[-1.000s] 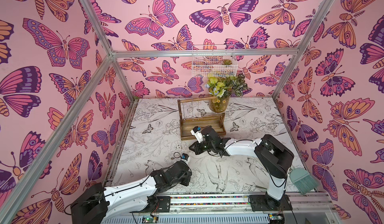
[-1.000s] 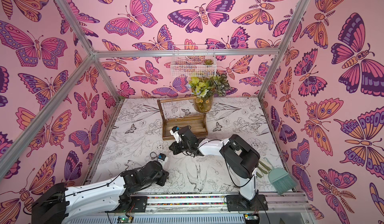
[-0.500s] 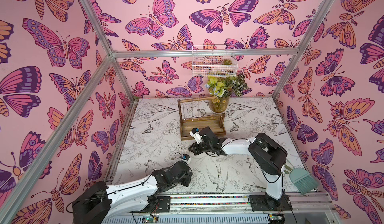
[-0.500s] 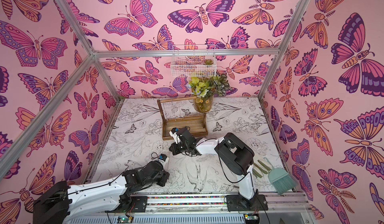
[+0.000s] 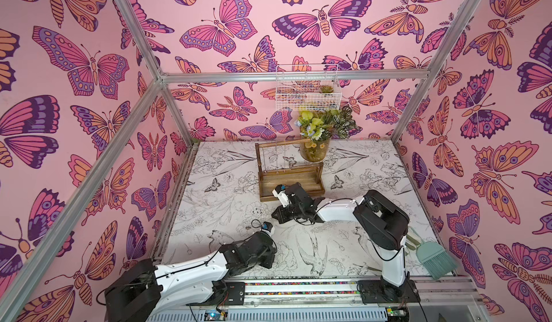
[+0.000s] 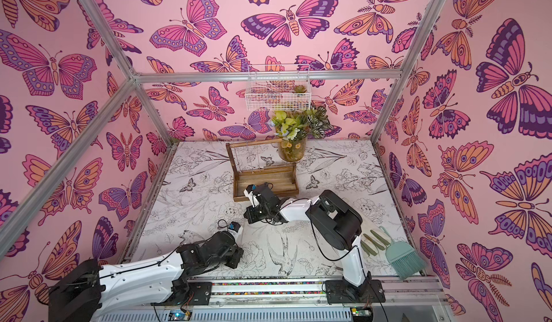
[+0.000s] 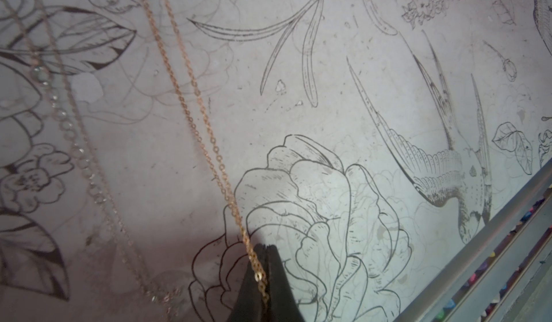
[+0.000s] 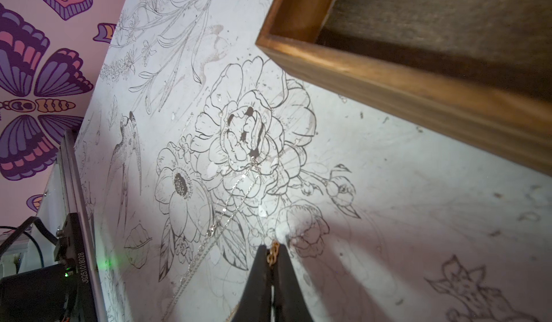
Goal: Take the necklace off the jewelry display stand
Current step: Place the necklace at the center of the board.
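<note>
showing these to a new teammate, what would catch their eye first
The pink butterfly wallpaper covering every wall of the cell hits first. Next comes the brown jewelry display stand at the back middle of the sketch-printed table, with a vase of flowers right behind it. In the wrist views, the left gripper and the right gripper are each pinched shut on a gold chain.

Glossy stained-wood jewelry display stand (image 8: 388, 90), gold metal necklace (image 7: 215, 148)
</note>
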Controlling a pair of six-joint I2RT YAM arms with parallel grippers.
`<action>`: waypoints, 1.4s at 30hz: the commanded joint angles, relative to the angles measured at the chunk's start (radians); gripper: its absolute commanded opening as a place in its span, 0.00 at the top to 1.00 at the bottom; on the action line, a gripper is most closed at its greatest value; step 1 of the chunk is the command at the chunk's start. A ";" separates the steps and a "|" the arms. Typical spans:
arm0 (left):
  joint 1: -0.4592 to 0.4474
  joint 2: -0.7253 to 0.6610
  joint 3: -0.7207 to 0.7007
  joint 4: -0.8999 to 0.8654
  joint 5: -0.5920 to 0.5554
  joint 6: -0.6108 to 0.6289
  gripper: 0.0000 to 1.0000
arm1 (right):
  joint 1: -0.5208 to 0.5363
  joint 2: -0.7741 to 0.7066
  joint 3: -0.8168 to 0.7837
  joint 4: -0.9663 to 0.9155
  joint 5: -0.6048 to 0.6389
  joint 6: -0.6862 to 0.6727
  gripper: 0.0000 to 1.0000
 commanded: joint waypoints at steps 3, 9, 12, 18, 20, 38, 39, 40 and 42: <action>-0.002 0.006 0.003 -0.007 0.013 -0.001 0.93 | 0.006 0.018 0.022 -0.031 0.014 -0.005 0.88; -0.002 -0.001 0.003 -0.014 0.012 -0.002 0.93 | 0.006 0.023 0.022 -0.039 0.020 -0.005 0.78; -0.002 -0.001 0.003 -0.016 0.012 -0.001 0.92 | 0.006 0.020 0.020 -0.042 0.022 -0.004 0.71; -0.002 -0.003 0.007 -0.030 0.021 -0.001 0.86 | 0.006 0.013 0.019 -0.046 0.030 -0.007 0.68; -0.003 -0.008 0.006 -0.038 0.023 -0.003 0.81 | 0.006 0.008 0.020 -0.046 0.032 -0.007 0.68; -0.003 -0.138 0.038 -0.200 0.015 0.010 0.37 | 0.005 -0.040 0.022 -0.063 0.049 -0.016 0.54; -0.002 -0.143 0.048 -0.211 0.012 0.019 0.35 | 0.006 -0.048 0.022 -0.067 0.048 -0.018 0.51; -0.002 -0.148 0.049 -0.221 0.008 0.023 0.34 | 0.006 -0.056 0.022 -0.072 0.050 -0.020 0.48; -0.003 -0.155 0.093 -0.238 0.003 0.032 0.31 | 0.005 -0.069 0.022 -0.079 0.056 -0.022 0.43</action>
